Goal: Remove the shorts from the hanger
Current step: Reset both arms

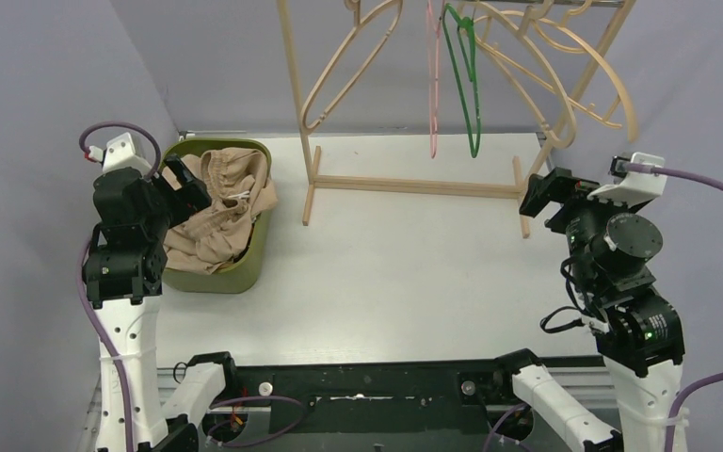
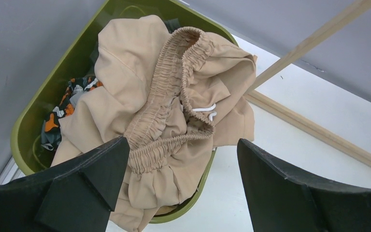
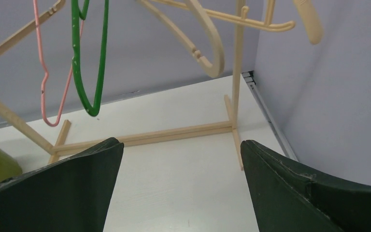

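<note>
The beige shorts [image 1: 218, 205] lie heaped on top in the olive-green bin [image 1: 245, 266] at the left; they also show in the left wrist view [image 2: 174, 111], with the camouflage shorts [image 2: 60, 113] under them. The other pairs are mostly hidden. My left gripper [image 1: 188, 184] is open and empty just above the beige shorts [image 2: 181, 145]. My right gripper [image 1: 538, 196] is open and empty near the rack's right foot [image 3: 181, 145]. The hangers on the rack are bare: a green one [image 1: 466, 80], a pink one [image 1: 432, 85] and several wooden ones [image 1: 348, 66].
The wooden rack [image 1: 414, 184] stands at the back of the white table, its base bar running left to right. Grey walls close in on both sides. The bin [image 2: 38, 106] sits against the left wall.
</note>
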Tool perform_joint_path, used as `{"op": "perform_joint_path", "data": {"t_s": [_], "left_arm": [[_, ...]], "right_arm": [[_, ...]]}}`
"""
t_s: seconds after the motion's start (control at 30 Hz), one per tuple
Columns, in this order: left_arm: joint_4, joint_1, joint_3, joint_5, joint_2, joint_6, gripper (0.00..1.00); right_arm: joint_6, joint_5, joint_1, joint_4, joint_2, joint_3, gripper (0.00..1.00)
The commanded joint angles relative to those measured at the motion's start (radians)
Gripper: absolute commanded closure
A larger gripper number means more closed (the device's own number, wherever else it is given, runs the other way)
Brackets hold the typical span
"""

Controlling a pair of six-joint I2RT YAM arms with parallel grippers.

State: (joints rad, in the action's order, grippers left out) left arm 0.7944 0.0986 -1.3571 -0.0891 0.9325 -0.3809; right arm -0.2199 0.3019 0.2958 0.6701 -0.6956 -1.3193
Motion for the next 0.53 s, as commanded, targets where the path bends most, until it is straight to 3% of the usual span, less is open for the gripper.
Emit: {"op": "perform_joint_path", "data": {"t_s": [0.0, 0.27, 0.5], "left_arm": [[0.001, -0.007, 0.008, 0.04, -0.026, 0.004, 0.17], [0.007, -0.017, -0.011, 0.027, -0.034, 0.008, 0.17], [0.002, -0.024, 0.001, 0.017, -0.033, 0.022, 0.17]], "right_arm": [[0.007, 0.119, 0.001, 0.125, -0.106, -0.157, 0.02], [-0.01, -0.04, 0.001, 0.147, -0.091, -0.067, 0.02], [-0.041, -0.045, 0.001, 0.141, -0.079, -0.037, 0.02]]}}
